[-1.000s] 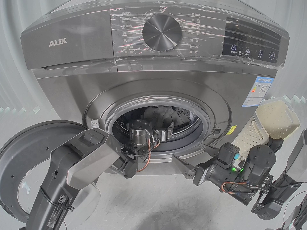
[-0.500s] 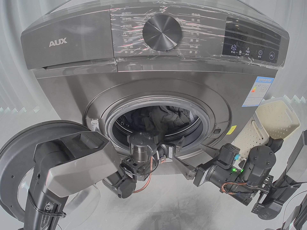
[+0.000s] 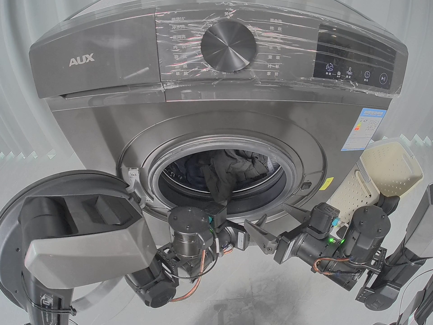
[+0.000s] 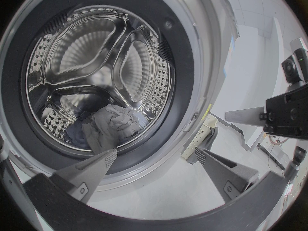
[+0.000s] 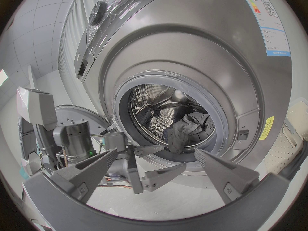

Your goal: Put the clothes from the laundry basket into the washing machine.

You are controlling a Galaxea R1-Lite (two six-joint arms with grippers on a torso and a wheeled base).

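Frontally, head view: grey and navy garments sit in the washing machine [image 3: 112, 113] drum, one grey tail hanging down over the lip; one laundry basket [image 3: 390, 168] beside. Left wrist: left gripper [image 4: 154, 153] fingers apart. Right wrist: right gripper [image 5: 155, 153] likewise.

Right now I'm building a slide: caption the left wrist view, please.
Open left end effector faces the washing machine drum, grey clothes heaped at its lower front.

We log the washer [image 3: 103, 123]: grey front-loader, round door [image 3: 67, 182] swung wide open at left. The clothes [image 3: 228, 170]: dark grey crumpled heap low in the drum, one fold drooping over the seal's front lip. The basket [image 3: 390, 168]: cream, perforated, upright just beside the washer's right flank.
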